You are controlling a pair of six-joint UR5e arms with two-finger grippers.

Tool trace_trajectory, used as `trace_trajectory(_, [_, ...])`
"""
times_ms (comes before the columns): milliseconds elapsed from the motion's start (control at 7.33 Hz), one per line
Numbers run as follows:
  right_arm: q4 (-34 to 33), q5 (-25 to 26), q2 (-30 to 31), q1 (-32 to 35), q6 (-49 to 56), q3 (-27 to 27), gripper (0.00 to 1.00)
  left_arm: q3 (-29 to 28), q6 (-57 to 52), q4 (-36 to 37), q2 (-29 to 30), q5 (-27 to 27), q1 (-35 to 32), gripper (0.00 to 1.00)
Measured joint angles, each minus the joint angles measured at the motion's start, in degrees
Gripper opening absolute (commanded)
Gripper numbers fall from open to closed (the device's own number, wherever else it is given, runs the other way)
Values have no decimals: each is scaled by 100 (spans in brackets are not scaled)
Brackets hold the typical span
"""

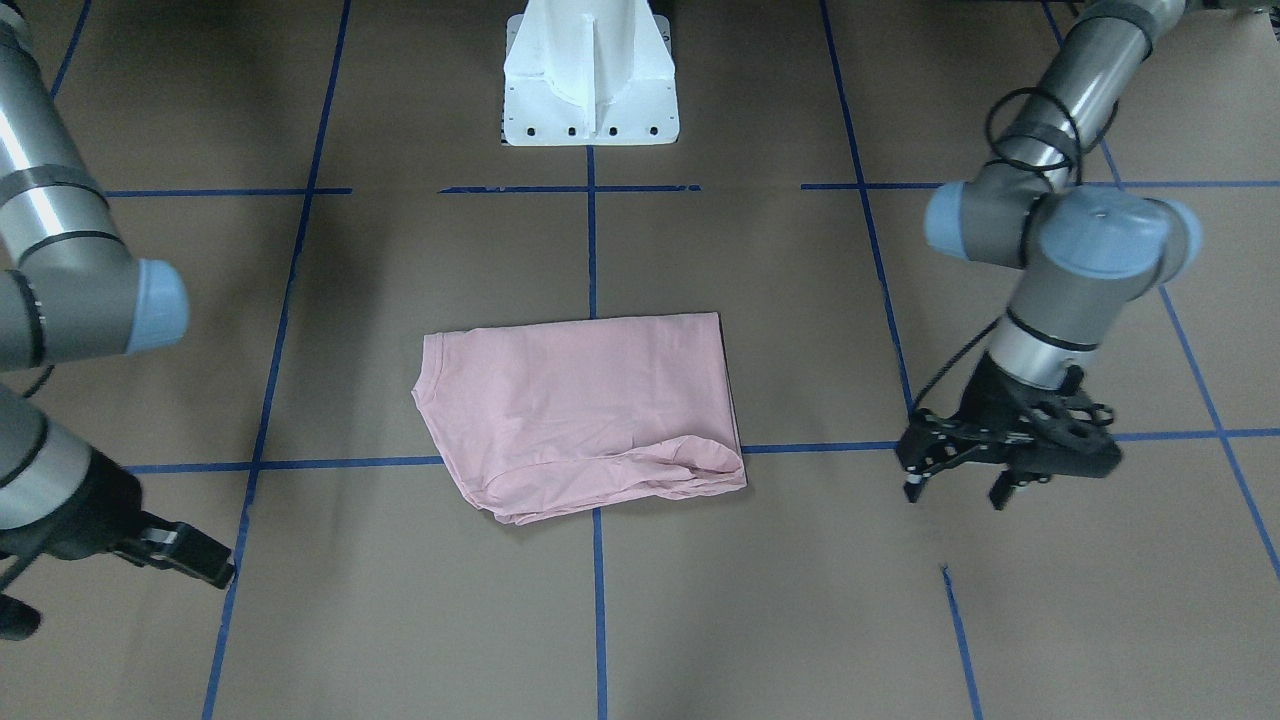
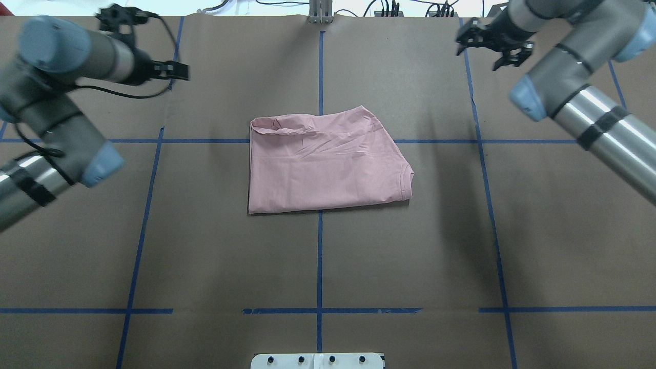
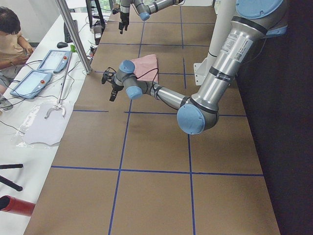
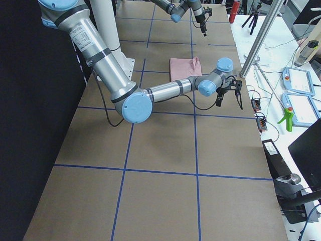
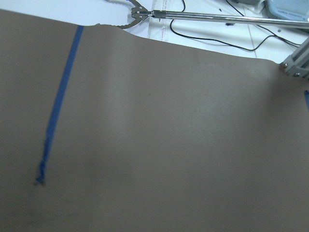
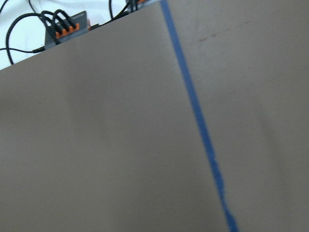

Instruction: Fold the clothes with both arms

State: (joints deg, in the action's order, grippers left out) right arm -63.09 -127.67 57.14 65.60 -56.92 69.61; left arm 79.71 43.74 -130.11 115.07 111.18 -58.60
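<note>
Garment: pale pink cotton T-shirt [image 2: 328,164], already folded into a compact, roughly rectangular stack, plain side up. It lies mid-bench across the centre tape line.
Garment detail: collar edge on the robot's right. The far left corner is bunched into a loose roll; the other edges lie flat.
Support: brown paper-covered bench [image 2: 205,230] with a blue tape grid.
Left tool: black two-finger left tool [image 1: 955,492] on the grey jointed arm, fingers apart, holding nothing. It sits above the far left of the bench, well apart from the shirt.
Right tool: black two-finger right tool [image 2: 477,57], fingers apart, empty. It sits at the far right of the bench, also well apart from the shirt.
Wrist views: bare paper and tape, with cables and gear beyond the paper's edge, no cloth.
Progress (judgement): most folds look done. One closing fold, or a tidy of the rolled corner, seems left.
Step in hand (judgement): bring both tools in to the far edge, one per corner.
Technique: close on all layers at each corner, not just the top ply. Lift low, move both arms at an equal pace so the edge stays straight, lay it onto the near edge, and let go only once the cloth rests.
Risk: the rolled corner may slip out or drag the stack.
</note>
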Motion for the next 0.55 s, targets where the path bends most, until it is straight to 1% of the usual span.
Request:
trace_trajectory(136, [-157,-259,307,439,1015,10,100,-1,-1007,52,-288,443,-522,100])
trace_trajectory(273, [-592,-472,507,922,2104,39,100,3,-1835,128,-570,971,-1104,100])
trace_trajectory(409, [-1239,-596,658,1377,3191,144,100,49,-2568,314,-820,1555,-1746,100])
trace_trajectory(546, [-1918,-646,859,1759,4118,384,100,177,-3236,661,-1035,1997,-2345,100])
